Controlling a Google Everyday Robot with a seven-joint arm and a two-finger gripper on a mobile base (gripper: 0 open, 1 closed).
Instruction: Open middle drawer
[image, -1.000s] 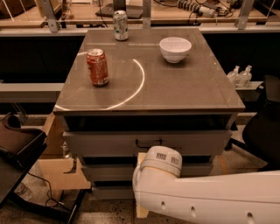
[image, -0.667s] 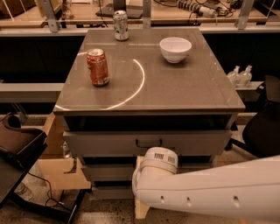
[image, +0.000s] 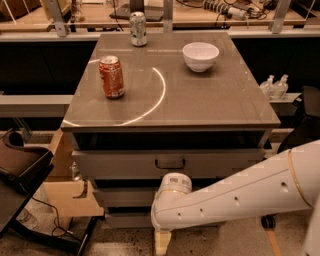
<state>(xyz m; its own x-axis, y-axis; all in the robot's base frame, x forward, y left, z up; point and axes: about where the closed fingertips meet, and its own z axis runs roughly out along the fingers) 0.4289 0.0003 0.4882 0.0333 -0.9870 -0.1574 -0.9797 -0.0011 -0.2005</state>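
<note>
The pincer (image: 162, 243), its grip impossible to tell, hangs at bottom centre; the middle drawer (image: 120, 196) stretches crosswise just above.

Arm (image: 240, 192) blocks middle drawer (image: 125, 196); end effector (image: 162, 243) hangs below.

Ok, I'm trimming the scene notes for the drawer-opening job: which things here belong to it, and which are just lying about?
Job:
middle drawer
gripper, hidden behind the arm's end, down at the drawer fronts

Lying about, on the cabinet top:
red can
far can
white bowl
</note>
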